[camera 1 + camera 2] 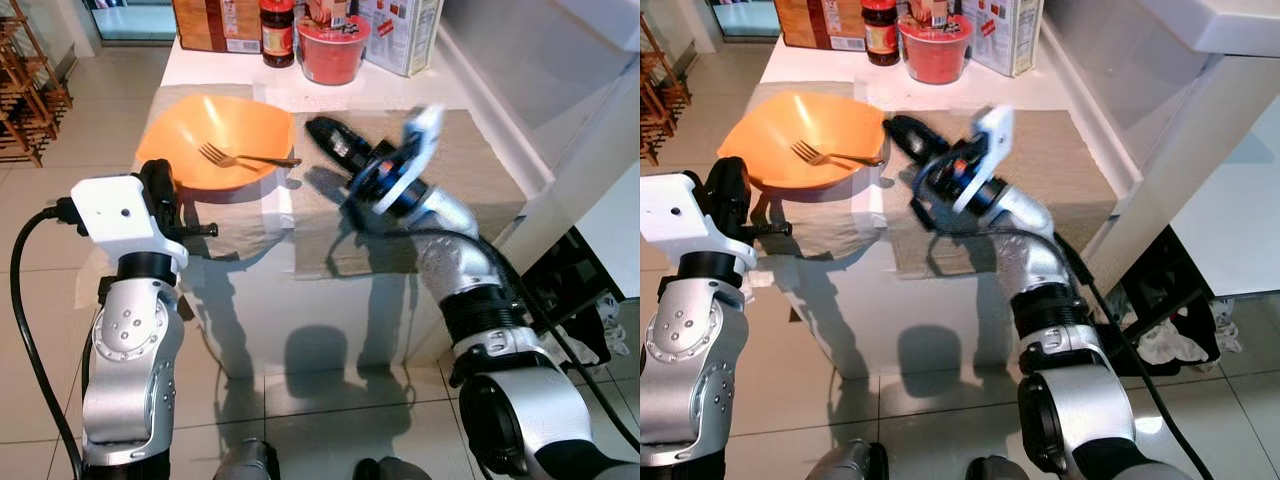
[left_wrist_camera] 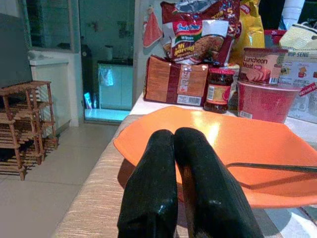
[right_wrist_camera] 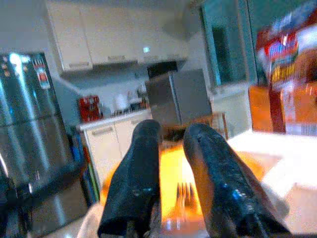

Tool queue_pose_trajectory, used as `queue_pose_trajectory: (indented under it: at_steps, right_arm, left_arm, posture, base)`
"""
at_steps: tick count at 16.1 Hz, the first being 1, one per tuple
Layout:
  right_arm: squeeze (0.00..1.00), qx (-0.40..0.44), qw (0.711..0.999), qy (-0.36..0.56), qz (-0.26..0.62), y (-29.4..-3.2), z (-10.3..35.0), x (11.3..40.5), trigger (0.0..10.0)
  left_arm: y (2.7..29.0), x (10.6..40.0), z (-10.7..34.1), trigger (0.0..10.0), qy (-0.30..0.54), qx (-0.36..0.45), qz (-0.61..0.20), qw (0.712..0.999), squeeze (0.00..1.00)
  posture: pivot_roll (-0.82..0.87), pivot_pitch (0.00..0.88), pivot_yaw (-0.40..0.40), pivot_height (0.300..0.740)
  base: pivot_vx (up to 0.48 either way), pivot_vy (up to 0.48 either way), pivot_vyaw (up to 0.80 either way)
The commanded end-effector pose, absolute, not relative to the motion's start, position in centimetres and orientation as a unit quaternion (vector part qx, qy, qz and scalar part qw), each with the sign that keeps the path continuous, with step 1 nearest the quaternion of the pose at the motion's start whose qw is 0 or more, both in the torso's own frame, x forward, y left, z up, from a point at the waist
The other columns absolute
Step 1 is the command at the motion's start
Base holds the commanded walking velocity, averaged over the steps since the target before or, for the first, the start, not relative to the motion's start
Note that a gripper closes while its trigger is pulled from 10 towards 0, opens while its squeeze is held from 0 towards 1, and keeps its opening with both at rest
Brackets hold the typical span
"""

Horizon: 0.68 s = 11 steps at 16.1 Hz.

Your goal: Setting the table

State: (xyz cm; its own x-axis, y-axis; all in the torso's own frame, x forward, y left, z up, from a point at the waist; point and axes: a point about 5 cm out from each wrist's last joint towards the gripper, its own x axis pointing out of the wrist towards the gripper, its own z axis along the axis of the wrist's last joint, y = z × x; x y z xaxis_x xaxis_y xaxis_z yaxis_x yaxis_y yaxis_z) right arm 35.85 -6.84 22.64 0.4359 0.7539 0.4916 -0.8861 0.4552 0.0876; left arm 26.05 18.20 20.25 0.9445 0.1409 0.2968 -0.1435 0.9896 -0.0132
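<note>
An orange bowl sits on a beige placemat at the table's left side. A silver fork lies inside it, handle pointing right. My right gripper hovers just right of the bowl's rim, over a second beige placemat. Its fingers are slightly apart and empty, aimed at the fork. My left gripper is shut with nothing in it and held at the bowl's near left edge.
At the table's far end stand a red noodle cup, a dark jar, a brown box and a carton. A wooden rack stands on the floor to the left. A white counter borders the table's right.
</note>
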Motion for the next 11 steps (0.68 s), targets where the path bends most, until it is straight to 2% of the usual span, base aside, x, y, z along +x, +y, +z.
queue_pose_trajectory:
  at_steps: [1,6,9,11]
  right_arm:
    - [1.0,0.174,0.83,-0.2,0.491,-7.3,22.8,35.7,10.0]
    - [1.0,0.132,0.844,-0.137,0.501,-6.4,19.0,35.2,10.0]
    - [1.0,0.154,0.846,-0.164,0.484,-6.8,20.6,35.7,10.0]
    - [1.0,0.137,0.841,-0.17,0.495,-6.5,20.9,35.6,10.0]
  left_arm:
    - [18.1,25.7,20.5,10.0,-0.154,0.003,0.068,0.986,0.0]
    - [17.9,25.8,20.5,10.0,-0.151,0.001,0.065,0.986,0.0]
    - [17.8,25.6,20.5,10.0,-0.149,0.003,0.061,0.987,0.0]
    - [17.9,25.5,20.5,10.0,-0.147,0.004,0.063,0.987,0.0]
  posture:
    - [0.05,0.122,-0.025,0.74]
    - [0.04,0.133,-0.02,0.74]
    - [0.05,0.138,-0.018,0.74]
    - [0.06,0.14,-0.019,0.74]
  base:
    - [0.0,0.0,0.0]
    - [0.0,0.0,0.0]
    - [0.0,0.0,0.0]
    - [0.0,0.0,0.0]
